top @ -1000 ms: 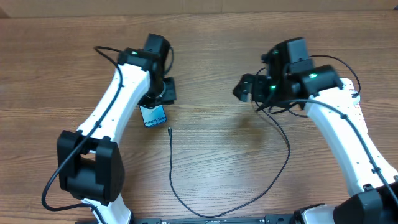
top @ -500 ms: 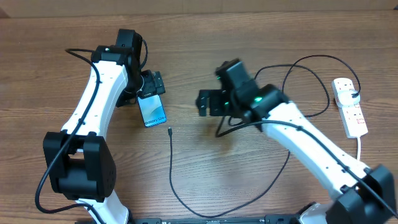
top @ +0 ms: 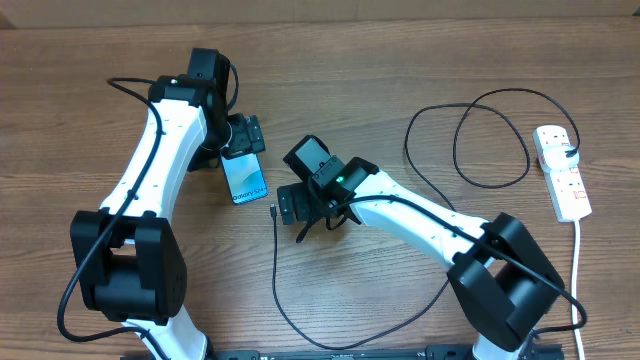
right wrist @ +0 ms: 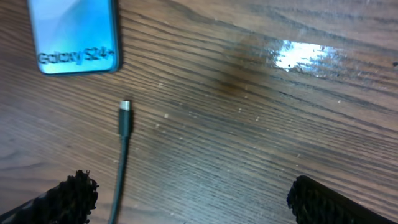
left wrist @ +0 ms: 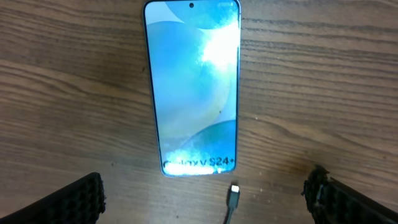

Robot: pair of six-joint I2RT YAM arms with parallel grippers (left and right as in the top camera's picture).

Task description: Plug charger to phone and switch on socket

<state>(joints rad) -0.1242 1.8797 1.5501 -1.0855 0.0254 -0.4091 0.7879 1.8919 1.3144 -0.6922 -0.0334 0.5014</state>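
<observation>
The phone point(top: 246, 178) lies flat on the wood, its screen lit blue point(left wrist: 193, 87), with "Galaxy S24" at the near end point(right wrist: 78, 34). My left gripper point(top: 243, 140) hovers open over the phone's far end, with nothing between its fingers point(left wrist: 68, 202). The charger's connector tip point(top: 272, 209) rests just below the phone's near end point(left wrist: 234, 193) point(right wrist: 125, 107), apart from it. Its black cable point(top: 276, 280) runs down, then loops round to the socket point(top: 562, 185) at the far right. My right gripper point(top: 290, 203) is open just right of the tip, with the cable beside its left finger point(right wrist: 71, 199).
The charger's cable makes a wide loop point(top: 480, 140) between my right arm and the white power strip. The strip's thick white cord point(top: 578, 270) runs down toward the front edge. Bare wood lies in front of both arms.
My left gripper opened and moved a little left above the phone, which now lies free. My right arm swung from the right side across to the connector tip, uncovering the power strip.
</observation>
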